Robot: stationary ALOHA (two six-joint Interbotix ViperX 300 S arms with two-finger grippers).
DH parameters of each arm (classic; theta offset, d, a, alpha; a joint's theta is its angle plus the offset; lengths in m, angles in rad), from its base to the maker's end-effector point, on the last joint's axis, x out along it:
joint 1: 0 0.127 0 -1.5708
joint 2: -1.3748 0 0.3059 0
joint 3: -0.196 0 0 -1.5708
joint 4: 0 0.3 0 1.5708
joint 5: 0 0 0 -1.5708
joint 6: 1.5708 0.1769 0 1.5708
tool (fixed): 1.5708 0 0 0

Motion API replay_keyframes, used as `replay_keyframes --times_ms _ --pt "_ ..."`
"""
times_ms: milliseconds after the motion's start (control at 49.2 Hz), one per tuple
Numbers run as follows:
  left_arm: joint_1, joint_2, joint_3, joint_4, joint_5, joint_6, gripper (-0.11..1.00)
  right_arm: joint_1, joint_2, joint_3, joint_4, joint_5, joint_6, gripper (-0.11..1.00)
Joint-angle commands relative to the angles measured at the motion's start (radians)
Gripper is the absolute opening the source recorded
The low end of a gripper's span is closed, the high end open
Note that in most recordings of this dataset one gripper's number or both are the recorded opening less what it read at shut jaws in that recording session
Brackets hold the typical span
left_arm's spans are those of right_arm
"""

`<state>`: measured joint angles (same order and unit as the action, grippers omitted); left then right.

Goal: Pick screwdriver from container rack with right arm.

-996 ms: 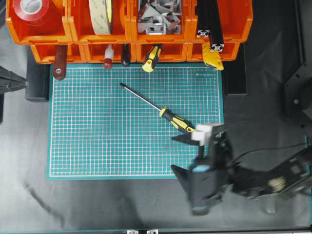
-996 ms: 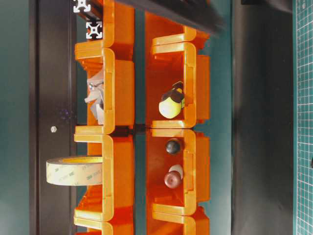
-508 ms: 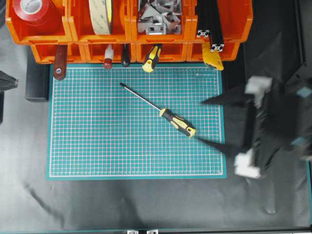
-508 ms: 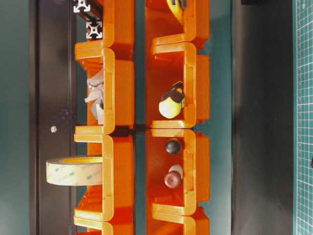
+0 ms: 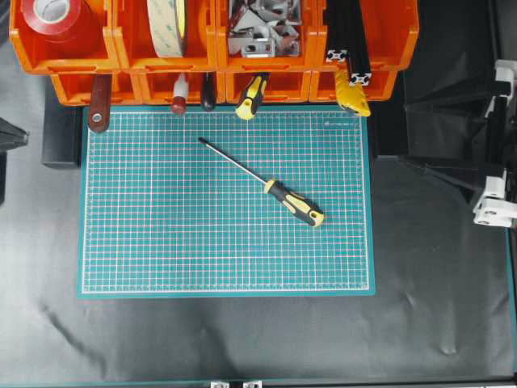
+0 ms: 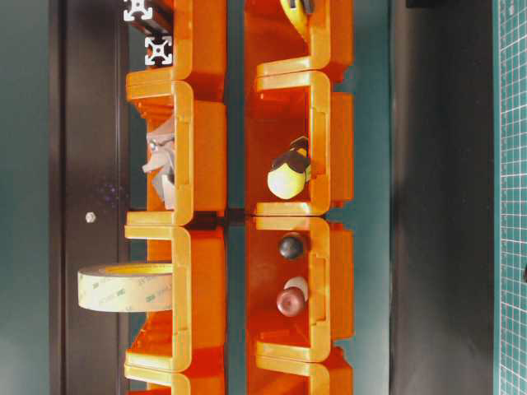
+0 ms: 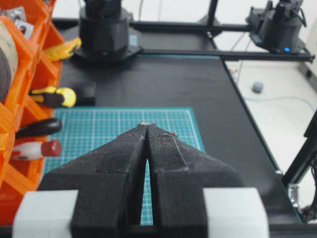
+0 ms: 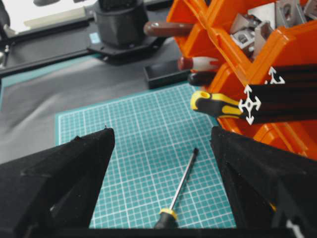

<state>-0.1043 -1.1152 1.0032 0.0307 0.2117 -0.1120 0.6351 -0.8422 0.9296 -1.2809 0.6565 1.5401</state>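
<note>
Right pincer [image 5: 452, 133], at the right edge of the overhead view, stands with its jaws wide apart and nothing between them. From it, the screwdriver [image 5: 266, 184] lies toward about 8 o'clock, flat on the green mat [image 5: 161, 242], well apart from the fingers and outside the orange bin rack [image 5: 214, 61]. Its long axis runs diagonally: the tip points to 10 o'clock toward the rack, and the yellow-and-black handle trails to 4 o'clock, the end nearer the right arm. Left pincer [image 7: 147, 130] has its jaws pressed together and keeps to the mat's left side, farther from the handle. One brand can be read; faint print on the tape roll [image 6: 123, 286] says 3M.
</note>
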Motion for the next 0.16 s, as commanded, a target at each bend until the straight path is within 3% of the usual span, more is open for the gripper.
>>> replay_keyframes --times_ms 0,142 --pt "0.0 0.006 -0.026 0.003 -0.005 -0.002 0.0 0.003 0.003 -0.006 -0.009 -0.011 -0.002 0.76" --pt "0.002 0.006 -0.025 0.003 -0.005 -0.005 0.0 0.003 0.005 0.002 -0.008 -0.014 -0.002 0.76"
